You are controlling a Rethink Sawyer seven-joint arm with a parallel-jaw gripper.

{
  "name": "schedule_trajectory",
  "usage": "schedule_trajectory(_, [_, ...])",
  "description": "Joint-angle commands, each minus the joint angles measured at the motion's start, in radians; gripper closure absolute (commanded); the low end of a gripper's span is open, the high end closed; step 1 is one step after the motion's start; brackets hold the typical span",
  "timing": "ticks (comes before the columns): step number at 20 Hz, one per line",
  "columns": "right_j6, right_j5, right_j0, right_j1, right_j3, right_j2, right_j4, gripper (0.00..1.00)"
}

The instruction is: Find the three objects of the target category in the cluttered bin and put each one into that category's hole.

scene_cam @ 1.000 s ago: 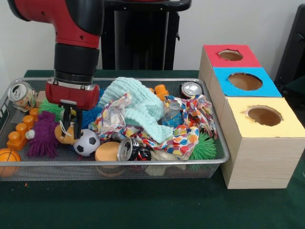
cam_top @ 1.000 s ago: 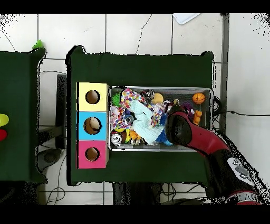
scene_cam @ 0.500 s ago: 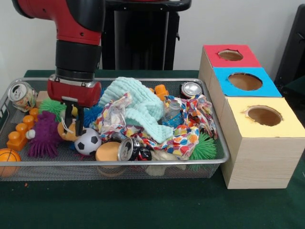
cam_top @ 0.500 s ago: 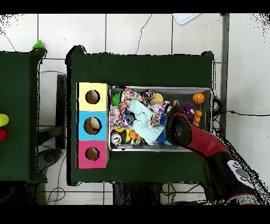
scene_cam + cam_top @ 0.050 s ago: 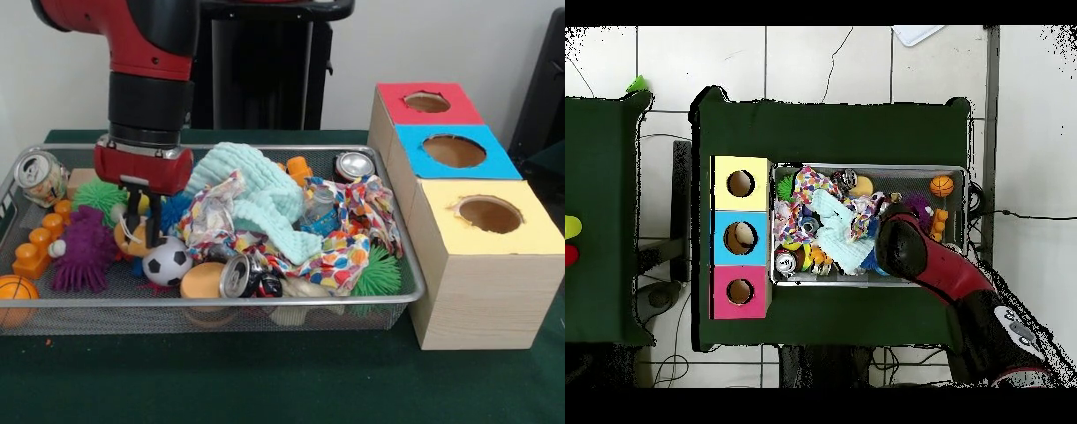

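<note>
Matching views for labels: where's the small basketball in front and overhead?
Front view: basketball at the picture's far left, in the mesh bin's near left corner.
Overhead view: basketball at the bin's upper right corner.
Shared landmark: yellow-topped box, at the bin's opposite end.

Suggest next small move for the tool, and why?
Probably lift straight up a little and check the grasp. In the front view the tool sits low in the bin, its fingers around the yellow-orange toy beside the soccer ball and purple spiky toy. Whether it has actually closed on it is not clear, so a short lift would settle that.
</note>
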State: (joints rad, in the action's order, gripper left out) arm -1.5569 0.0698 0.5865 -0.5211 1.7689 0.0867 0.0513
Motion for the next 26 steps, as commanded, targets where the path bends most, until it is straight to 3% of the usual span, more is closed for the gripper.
schedule_trajectory(1, [-0.189, -0.216, -0.068, 0.028, 0.139, 0.015, -0.051, 1.0])
schedule_trajectory(18, [-0.256, -0.182, -0.128, 0.012, 0.193, -0.01, -0.165, 1.0])
schedule_trajectory(26, [-0.271, -0.113, -0.135, 0.038, 0.21, 0.003, -0.204, 1.0])
